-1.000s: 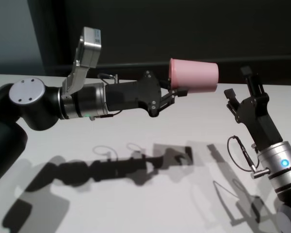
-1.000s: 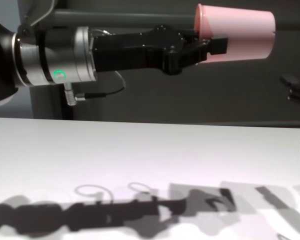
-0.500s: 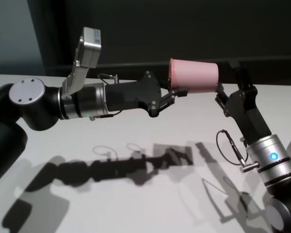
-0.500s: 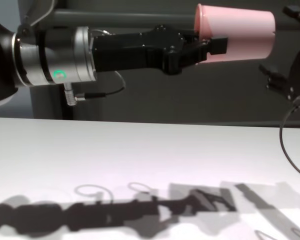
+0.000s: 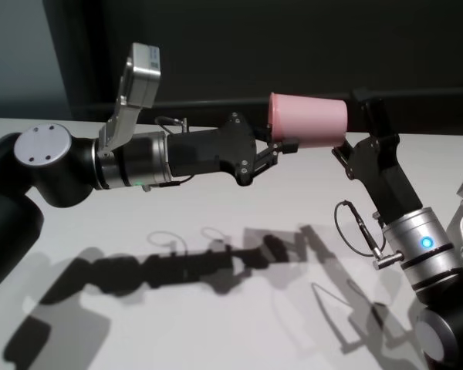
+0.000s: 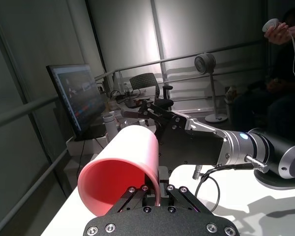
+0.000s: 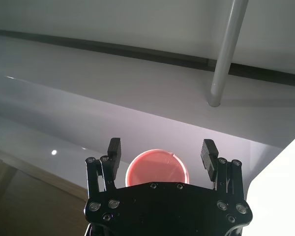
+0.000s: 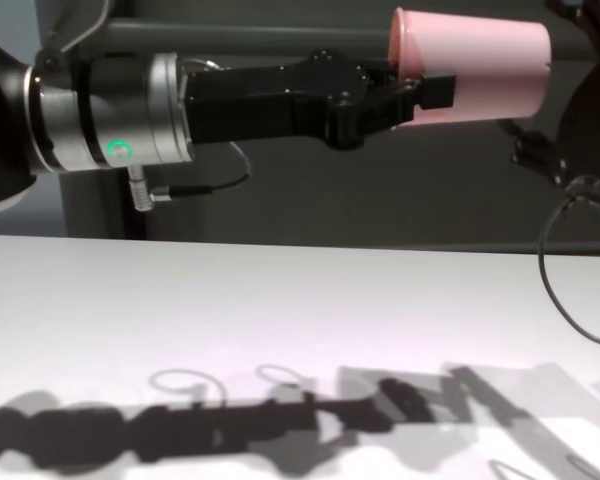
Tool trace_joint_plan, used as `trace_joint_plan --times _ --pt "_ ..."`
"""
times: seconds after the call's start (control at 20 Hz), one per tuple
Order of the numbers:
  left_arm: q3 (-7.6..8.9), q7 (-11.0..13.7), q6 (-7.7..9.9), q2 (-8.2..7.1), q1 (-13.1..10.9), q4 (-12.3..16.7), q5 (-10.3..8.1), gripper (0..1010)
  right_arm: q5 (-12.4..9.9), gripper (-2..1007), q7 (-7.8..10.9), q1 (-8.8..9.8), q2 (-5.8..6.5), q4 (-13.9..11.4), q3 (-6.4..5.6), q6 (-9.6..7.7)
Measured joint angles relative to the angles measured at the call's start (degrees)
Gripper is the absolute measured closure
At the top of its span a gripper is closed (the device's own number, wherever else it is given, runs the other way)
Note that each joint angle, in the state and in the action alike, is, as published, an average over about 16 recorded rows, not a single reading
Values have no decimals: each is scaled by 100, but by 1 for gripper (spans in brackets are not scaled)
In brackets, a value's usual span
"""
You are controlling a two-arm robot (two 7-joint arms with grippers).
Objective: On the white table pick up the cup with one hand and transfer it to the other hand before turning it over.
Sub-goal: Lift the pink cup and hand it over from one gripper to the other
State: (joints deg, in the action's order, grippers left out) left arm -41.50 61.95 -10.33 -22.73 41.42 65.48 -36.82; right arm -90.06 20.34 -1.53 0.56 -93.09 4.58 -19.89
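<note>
Above the white table (image 5: 216,308), left gripper (image 5: 282,146) clamps the cup (image 5: 309,119) by its rim, held sideways. Right gripper (image 7: 161,155), jaws wide, flanks the cup's base from 3 o'clock. Pickup done; handover, flip pending.

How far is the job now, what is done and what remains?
Done: the cup is off the table, clamped sideways in the left gripper. In hand: the right gripper sits at the cup's base, jaws open either side. Left: closing, left release, turning over.

Sharp, hard shadows on white table (image 5: 216,308)
</note>
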Motion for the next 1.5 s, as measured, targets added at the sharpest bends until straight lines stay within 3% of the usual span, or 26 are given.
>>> trace_joint_plan --times 1.5 --pt "0 0 0 0 0 0 0 961 -94 5 12 19 360 -136 498 255"
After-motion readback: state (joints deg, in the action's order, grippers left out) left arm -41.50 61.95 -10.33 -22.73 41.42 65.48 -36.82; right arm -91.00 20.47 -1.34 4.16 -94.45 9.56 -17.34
